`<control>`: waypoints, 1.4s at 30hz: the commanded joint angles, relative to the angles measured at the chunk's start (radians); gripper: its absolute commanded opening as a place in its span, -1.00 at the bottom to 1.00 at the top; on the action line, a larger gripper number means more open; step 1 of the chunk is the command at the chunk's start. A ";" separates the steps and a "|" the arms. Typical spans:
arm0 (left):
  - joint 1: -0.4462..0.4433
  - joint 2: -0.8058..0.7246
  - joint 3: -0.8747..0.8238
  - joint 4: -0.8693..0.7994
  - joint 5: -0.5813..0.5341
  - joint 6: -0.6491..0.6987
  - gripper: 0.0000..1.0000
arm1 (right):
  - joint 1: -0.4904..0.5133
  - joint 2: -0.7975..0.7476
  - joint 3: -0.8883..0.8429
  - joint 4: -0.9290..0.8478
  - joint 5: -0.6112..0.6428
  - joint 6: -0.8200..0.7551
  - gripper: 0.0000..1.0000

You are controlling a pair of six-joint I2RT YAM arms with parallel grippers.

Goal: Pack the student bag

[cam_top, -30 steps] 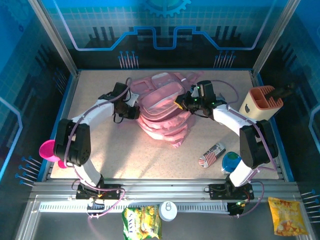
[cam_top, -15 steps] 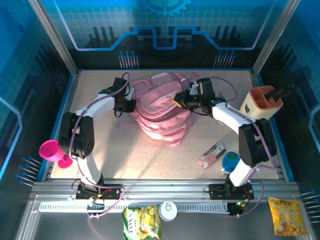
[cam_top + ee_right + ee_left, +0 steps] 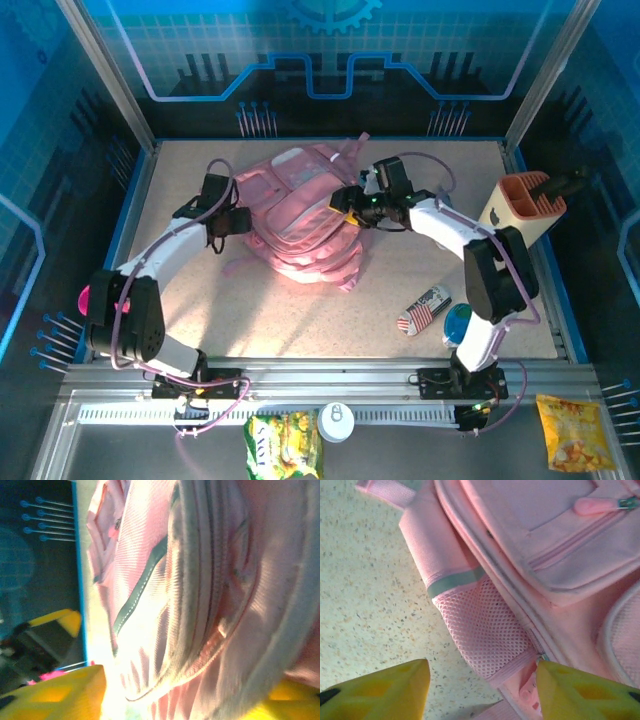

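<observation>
**Both grippers open at the sides of the student bag (image 3: 300,215)**

The student bag lies flat in the middle of the table (image 3: 250,300). The left gripper (image 3: 480,690) is spread wide beside the net side pocket (image 3: 480,625), holding nothing. The right gripper (image 3: 185,700) is spread wide too, with the bag's fat edge between its fingers. The cloth is soft, puffy and floppy. I think one side should hold it steady while the other tugs the small zip pull (image 3: 592,505) slowly.

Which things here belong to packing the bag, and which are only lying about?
In the job: student bag, left gripper, right gripper, both at the bag.
Lying about, untouched: pen holder, flag-print can, blue round thing, green snack packet, orange snack packet.
</observation>
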State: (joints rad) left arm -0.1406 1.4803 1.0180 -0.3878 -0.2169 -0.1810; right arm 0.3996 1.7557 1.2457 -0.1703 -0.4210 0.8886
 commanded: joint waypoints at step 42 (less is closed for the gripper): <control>-0.081 -0.105 0.104 0.041 0.344 -0.077 0.99 | -0.179 0.104 0.052 -0.557 0.587 -0.420 0.80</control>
State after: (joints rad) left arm -0.2070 1.3602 1.0775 -0.3382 0.1005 -0.2626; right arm 0.1844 1.8851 1.3342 -0.7052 0.2535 0.4118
